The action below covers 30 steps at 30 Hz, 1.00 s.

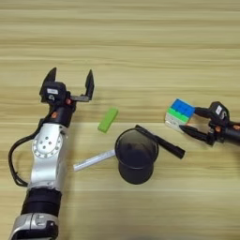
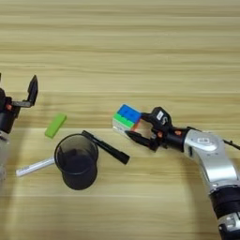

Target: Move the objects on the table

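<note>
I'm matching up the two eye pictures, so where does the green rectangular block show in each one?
Left eye view: green rectangular block lies left of centre, up and left of the black mesh pen cup.
Right eye view: the block lies near the left edge.
Shared landmark: the cup, down and right of the block in both.

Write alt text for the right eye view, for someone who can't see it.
The right gripper has its fingers around a multicoloured puzzle cube on a wooden table. To the left stand a black mesh cup, a black pen, a white marker and a green block; the left gripper hangs open.
</note>
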{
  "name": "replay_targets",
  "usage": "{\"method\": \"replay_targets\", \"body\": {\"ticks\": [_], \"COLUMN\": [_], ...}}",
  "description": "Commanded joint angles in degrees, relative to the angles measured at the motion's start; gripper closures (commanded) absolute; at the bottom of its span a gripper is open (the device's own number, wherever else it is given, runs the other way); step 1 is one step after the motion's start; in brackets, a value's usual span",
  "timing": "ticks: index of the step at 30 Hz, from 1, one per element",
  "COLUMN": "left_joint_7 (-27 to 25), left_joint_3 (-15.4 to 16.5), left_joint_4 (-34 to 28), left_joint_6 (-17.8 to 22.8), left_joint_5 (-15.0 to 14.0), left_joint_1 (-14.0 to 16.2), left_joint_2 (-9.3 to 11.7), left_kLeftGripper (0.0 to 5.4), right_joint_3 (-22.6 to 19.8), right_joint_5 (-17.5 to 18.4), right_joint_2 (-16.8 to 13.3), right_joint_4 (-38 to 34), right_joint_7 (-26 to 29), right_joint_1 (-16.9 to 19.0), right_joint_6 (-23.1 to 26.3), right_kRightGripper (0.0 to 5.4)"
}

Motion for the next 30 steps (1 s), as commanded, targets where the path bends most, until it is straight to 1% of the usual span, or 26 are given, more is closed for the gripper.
{"method": "replay_targets", "body": {"ticks": [1,6,10,20,30], "left_joint_7": [0.4,0.4,0.5,0.6,0.6], "left_joint_3": [-0.4,-0.4,-0.4,-0.5,-0.6], "left_joint_4": [-0.4,-0.4,-0.5,-0.7,-0.8], "left_joint_6": [-0.3,-0.3,-0.3,-0.3,-0.3], "left_joint_5": [1.0,1.0,1.0,0.9,0.9], "left_joint_1": [-0.4,-0.3,-0.3,-0.1,-0.1], "left_joint_2": [-0.1,0.0,0.0,0.0,0.0], "left_kLeftGripper": [0.0,0.0,0.0,0.0,0.0], "right_joint_3": [0.6,1.7,2.6,3.7,3.7], "right_joint_5": [-0.3,-0.3,-0.7,-2.4,-3.4], "right_joint_2": [0.9,2.5,3.5,5.8,6.4], "right_joint_4": [-2.8,-5.6,-6.1,-1.8,0.6], "right_joint_7": [-0.5,-1.3,-2.0,-4.0,-4.8], "right_joint_1": [-0.6,-0.4,-0.8,-2.2,-2.9], "right_joint_6": [0.2,1.0,1.4,1.2,0.7], "right_kRightGripper": [2.09,2.09,2.09,2.09,2.09]}}
